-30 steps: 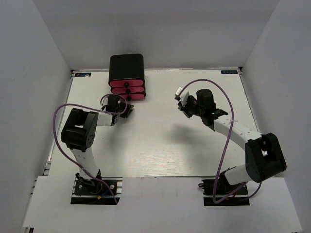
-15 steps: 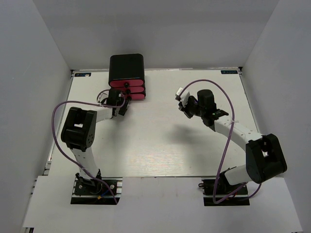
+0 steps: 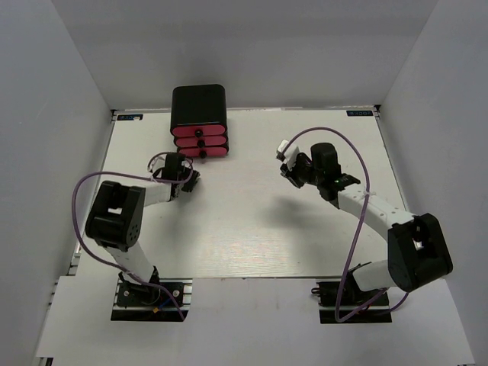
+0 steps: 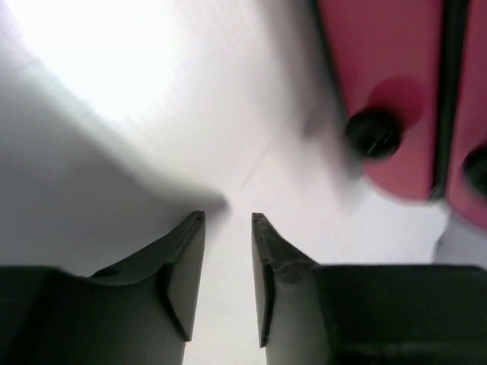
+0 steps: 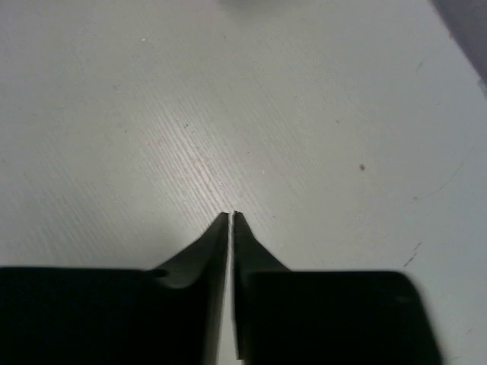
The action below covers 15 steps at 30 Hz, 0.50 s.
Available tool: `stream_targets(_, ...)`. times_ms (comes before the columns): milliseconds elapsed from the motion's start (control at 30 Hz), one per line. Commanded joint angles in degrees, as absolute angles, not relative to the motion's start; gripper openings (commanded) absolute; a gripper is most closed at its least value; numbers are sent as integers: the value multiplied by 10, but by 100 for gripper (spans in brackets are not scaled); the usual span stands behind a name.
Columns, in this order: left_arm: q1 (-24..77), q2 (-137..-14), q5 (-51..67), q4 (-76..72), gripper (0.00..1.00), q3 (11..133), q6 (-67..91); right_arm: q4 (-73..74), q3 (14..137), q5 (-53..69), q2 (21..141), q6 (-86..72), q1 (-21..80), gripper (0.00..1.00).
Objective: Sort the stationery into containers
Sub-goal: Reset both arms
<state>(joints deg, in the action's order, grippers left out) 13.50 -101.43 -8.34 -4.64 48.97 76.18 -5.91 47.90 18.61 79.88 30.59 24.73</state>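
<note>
Hovering low over the white table [image 3: 252, 221], the left gripper [image 4: 228, 220] holds its fingers a narrow gap apart with nothing between them, just in front of the three pink drawers [image 3: 200, 142]. In the wrist view, the round black knob [image 4: 372, 132] of the nearest drawer sits off to the upper right of the fingertips. If the step is to work that drawer, the jaws probably need to swing onto the knob's line, spread enough to straddle it, then close squarely before any straight pull, so the black cabinet [image 3: 198, 101] does not skid. No stationery shows in any view, so it may already be inside. The left arm [image 3: 141, 194] reaches forward, its forearm lying low and angled toward the cabinet. The right gripper [image 5: 230, 217], fingers slightly apart and empty, is raised above bare table, well apart from the drawers, on a right arm [image 3: 366, 210] bent inward.
</note>
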Motion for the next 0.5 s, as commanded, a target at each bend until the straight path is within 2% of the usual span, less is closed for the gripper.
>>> stream_targets(0,138,-911,-62,-53,41,416,703,-46,468,200,772,303,244,30)
stream_targets(67,138,-858,-36,-72,53,380,632,-33,466,206,764,297,243,55)
stream_targets(100,138,-828,-30,-72,58,351,608,-31,461,207,759,291,243,62)
stream_targets(133,138,-763,-19,-64,66,339,586,-28,461,209,756,287,243,75)
stream_targets(233,138,-651,-11,-29,86,292,515,-20,457,214,737,253,244,89)
stream_targets(267,138,-572,-11,-14,98,275,494,-12,458,214,730,239,243,89)
stream_targets(400,138,-396,-43,76,99,262,466,-3,454,204,702,196,243,89)
stream_targets(467,138,-346,-43,122,99,257,458,-10,444,186,693,145,244,89)
